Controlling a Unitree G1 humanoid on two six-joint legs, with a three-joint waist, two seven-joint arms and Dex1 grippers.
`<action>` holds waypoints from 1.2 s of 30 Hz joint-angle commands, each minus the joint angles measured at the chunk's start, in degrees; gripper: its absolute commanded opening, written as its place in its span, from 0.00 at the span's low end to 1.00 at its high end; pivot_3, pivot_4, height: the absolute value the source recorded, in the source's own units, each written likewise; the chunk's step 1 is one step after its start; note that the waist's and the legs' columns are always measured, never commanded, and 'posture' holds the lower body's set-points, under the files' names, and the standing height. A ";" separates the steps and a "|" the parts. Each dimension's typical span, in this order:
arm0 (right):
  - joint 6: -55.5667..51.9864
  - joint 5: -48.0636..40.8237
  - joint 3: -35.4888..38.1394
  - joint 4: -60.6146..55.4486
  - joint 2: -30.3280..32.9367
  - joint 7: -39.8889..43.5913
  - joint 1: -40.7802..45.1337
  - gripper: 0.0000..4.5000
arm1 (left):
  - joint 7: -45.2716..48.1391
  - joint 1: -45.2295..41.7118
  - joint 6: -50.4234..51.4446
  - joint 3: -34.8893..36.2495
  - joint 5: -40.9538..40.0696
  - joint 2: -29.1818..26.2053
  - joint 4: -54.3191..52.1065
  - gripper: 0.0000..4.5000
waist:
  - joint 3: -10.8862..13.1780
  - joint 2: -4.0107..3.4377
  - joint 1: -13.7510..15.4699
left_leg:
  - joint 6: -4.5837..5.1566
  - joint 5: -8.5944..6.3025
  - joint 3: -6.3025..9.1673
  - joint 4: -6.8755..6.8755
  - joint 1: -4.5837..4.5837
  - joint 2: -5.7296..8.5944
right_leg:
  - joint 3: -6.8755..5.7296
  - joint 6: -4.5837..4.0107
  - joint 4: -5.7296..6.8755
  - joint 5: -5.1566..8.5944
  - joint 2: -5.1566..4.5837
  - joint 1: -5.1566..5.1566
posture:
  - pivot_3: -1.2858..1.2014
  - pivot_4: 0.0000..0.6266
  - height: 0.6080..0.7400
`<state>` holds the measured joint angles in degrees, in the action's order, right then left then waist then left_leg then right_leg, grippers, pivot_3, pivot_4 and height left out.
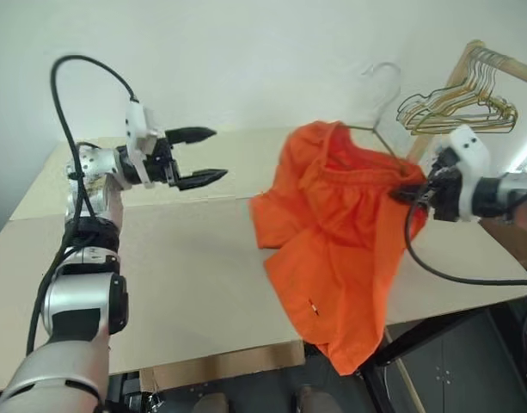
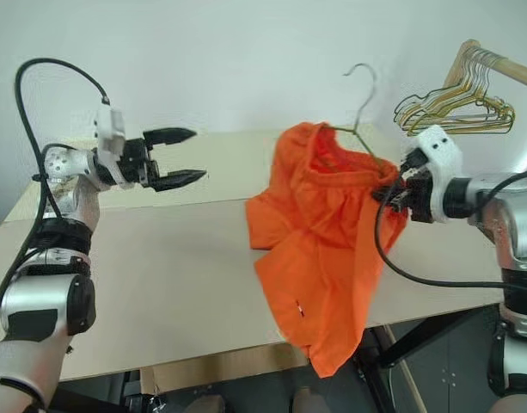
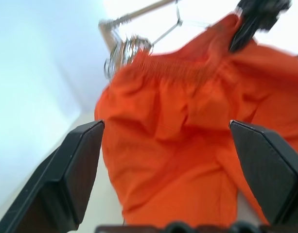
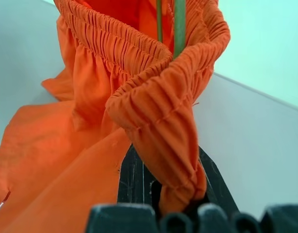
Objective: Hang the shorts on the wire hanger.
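The right tool pinches the shorts by the waistband, the wire hanger threaded through it. At nine o'clock of them, the left tool hangs spread above the counter.

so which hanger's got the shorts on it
The single green wire hanger inside the orange shorts, not the bunched gold hangers on the rack behind.

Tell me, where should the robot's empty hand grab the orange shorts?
Probably the gathered waistband on the shorts, on the free side opposite the right end effector, which already pinches one end. The open left end effector could come in level from the robot's left. That band is thick and bunched; the legs hang thin and floppy.
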<state>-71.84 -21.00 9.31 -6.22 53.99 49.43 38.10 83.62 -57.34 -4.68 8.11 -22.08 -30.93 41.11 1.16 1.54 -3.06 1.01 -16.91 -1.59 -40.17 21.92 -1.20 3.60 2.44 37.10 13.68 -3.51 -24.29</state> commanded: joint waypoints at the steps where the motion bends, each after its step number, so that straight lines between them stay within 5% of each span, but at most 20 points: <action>1: -10.26 0.47 4.65 -2.81 -0.03 -6.90 1.32 0.00 | -1.51 0.96 4.31 0.94 -3.58 1.14 -7.25 0.99 | -0.07 -0.12 -0.78 | 0.00 0.00 -0.01 -0.01 -0.03 0.01 | 0.03 0.00 0.00 0.00 0.00 0.01 | 0.46 0.00 1.00; 6: -20.66 3.45 14.01 -3.58 -5.76 -18.50 3.72 0.00 | -3.14 2.83 6.07 0.70 -4.46 2.21 -11.49 0.99 | -0.16 -0.27 -2.27 | 0.00 0.00 0.03 0.01 -0.26 0.01 | 0.19 0.00 -0.08 0.00 0.02 0.07 | 0.45 0.00 1.00; 13: -20.66 15.49 26.97 -3.09 -19.60 -41.42 11.10 0.00 | -4.66 6.22 9.75 2.49 -9.64 4.58 -17.00 0.99 | -0.27 -0.44 -4.88 | 0.00 0.00 0.19 0.06 -0.43 0.02 | 0.38 0.03 -0.04 0.00 -0.02 0.13 | 0.44 0.00 1.00; 20: -10.42 26.18 29.49 -4.64 -32.50 -59.32 15.67 0.00 | -8.33 10.54 12.50 2.86 -12.18 6.78 -23.32 0.99 | -0.35 -0.58 -7.37 | -0.05 0.03 0.28 0.18 -0.45 0.03 | 0.45 0.07 0.13 -0.03 -0.10 0.12 | 0.45 0.00 1.00; 36: 17.64 20.48 34.93 27.52 -26.22 -68.19 23.21 0.00 | -16.50 17.99 15.64 3.80 -16.48 8.89 -33.24 0.99 | -0.36 -0.88 -8.88 | -0.05 0.04 0.34 0.37 -0.82 0.52 | 0.42 0.44 -0.19 -0.03 -0.70 0.64 | 0.46 0.00 1.00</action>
<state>-58.39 1.23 43.64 20.16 26.09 -17.90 58.43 67.82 -39.18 11.26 11.75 -38.29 -21.89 9.68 0.80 0.66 -11.94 0.96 -16.87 -1.25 -39.79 21.05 -0.67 4.01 2.88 36.87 13.65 -4.20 -23.57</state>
